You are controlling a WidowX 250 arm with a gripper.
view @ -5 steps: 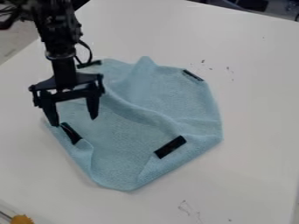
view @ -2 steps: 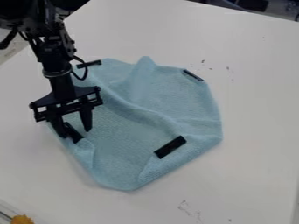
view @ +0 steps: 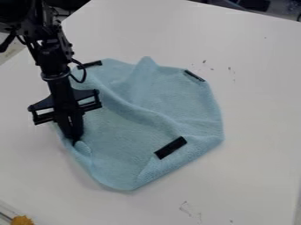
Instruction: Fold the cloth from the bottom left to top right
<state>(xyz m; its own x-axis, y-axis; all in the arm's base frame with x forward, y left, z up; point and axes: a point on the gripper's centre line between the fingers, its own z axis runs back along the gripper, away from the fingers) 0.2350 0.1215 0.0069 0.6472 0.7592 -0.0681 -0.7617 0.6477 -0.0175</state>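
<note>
My gripper (view: 73, 138), its fingers closed together, pinches the left edge of the light-blue cloth (view: 126, 132); the cloth lies partly rumpled on the white table (view: 253, 96), inward of its upper-left edge.

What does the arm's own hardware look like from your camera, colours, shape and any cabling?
The arm is black, slim and jointed, with a dark cable looping out beside its lower part. A lighter ring circles it just above the gripper. The gripper is black too, with a wide, open-framed crosspiece and two narrow fingers.
</note>
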